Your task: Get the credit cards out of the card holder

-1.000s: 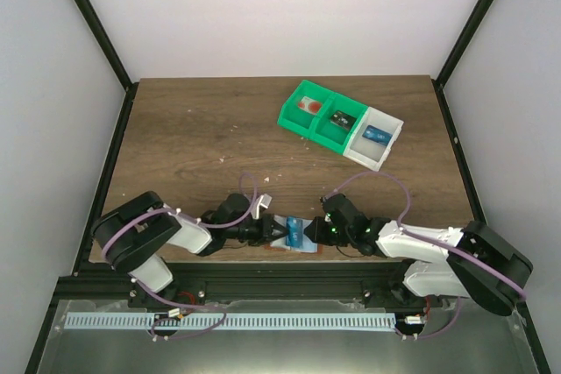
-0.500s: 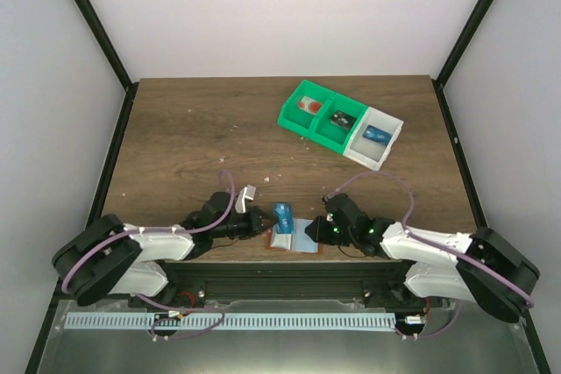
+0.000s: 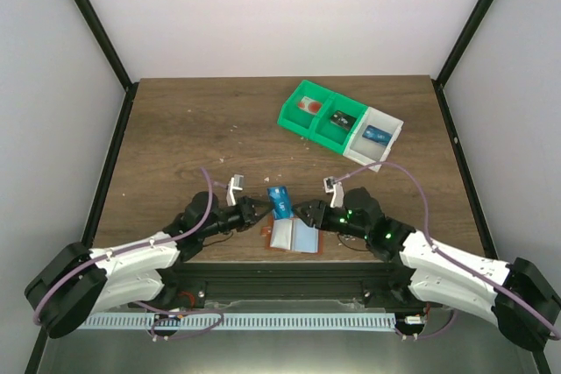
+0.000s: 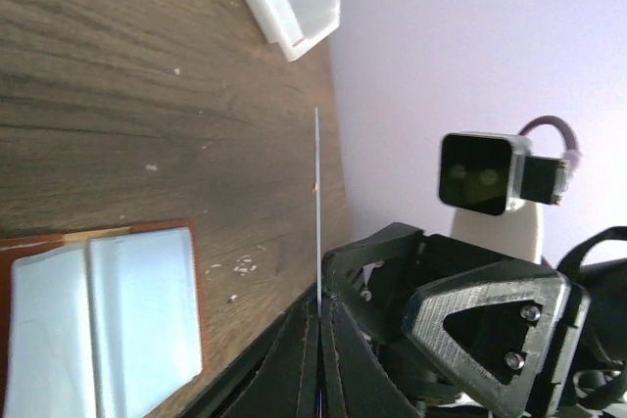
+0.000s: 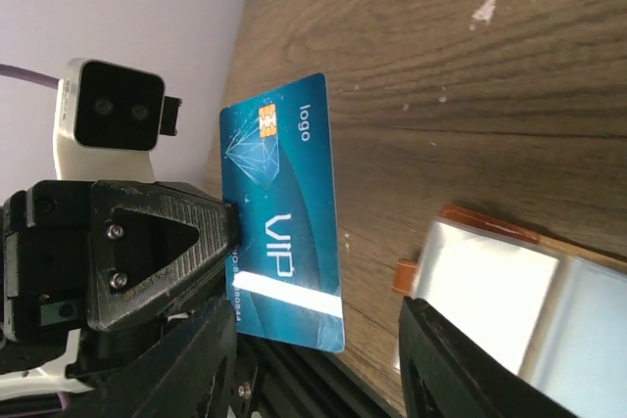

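One blue VIP card [image 3: 280, 201] was pinched in the left gripper [image 3: 259, 209], jaws clamped tight on one edge of it, and it was lifted clear of the card holder [image 3: 294, 236]. The right gripper [image 3: 305, 213] sat just right of the card with its jaws spread apart, gripping nothing. The holder lay opened flat on the table [image 3: 175, 129] at the near edge, pale panels up, just near of both grippers. The green-and-white trays [image 3: 340, 125] were well off at the far right.
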Controlling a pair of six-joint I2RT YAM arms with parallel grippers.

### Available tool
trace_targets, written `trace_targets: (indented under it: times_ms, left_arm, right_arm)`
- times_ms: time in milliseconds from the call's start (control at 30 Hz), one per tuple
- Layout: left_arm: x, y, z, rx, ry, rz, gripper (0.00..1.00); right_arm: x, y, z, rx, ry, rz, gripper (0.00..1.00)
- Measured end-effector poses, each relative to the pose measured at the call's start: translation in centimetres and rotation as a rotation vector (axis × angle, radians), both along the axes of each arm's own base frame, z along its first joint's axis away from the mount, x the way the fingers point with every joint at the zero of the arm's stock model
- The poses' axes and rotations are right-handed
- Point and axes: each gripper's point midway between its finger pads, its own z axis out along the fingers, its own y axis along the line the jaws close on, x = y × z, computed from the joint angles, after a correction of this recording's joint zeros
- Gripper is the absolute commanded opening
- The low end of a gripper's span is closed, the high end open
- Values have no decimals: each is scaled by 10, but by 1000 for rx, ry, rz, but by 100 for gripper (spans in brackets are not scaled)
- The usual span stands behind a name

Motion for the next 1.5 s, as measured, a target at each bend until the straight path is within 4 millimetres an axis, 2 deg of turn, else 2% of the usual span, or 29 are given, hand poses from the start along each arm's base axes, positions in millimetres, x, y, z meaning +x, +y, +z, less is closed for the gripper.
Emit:
trace_targets:
  times_ms: [167,267,333,433,533,567,633,733,867,1033,1067,1167,1333,1500]
  left_arm:
    - [0,0,14,-49,-6,7,0]
    - [0,-1,20,-73,-10,6,0]
    - [0,-1,25,-94,-13,5,0]
    - [0,-2,28,-104,-12,2,0]
    - [0,-1,26,-105,-4,6,8]
    - [0,1,24,-104,3,14,11]
    - [-1,3,20,-97,9,18,21]
    - [-5,5,21,-100,-9,5,43]
    - [-10,12,31,-123,-58,-24,60]
    - [-18,23,41,-93,-166,-62,61]
    - [-25,27,39,-53,-219,-103,61]
    - [-31,30,37,-18,-239,-135,60]
    - [-49,33,57,-29,-334,-213,54]
    - [-62,29,54,-37,-315,-301,45]
  right_arm:
    - [0,12,6,36,36,32,52]
    - [-1,20,4,38,61,59,50]
    - [-2,25,5,51,70,79,40]
    - [-4,30,7,73,76,102,17]
    - [-4,33,14,100,68,114,3]
    - [-3,33,17,111,65,114,1]
    - [-5,35,24,131,42,130,1]
    - [-7,34,33,149,7,141,0]
    - [-13,27,39,134,-55,164,0]
    - [-32,22,47,112,-147,269,1]
    - [-44,21,41,82,-163,343,0]
    - [-55,22,36,72,-157,409,0]
    - [-79,23,37,99,-150,551,0]
    - [-93,23,39,119,-154,631,0]
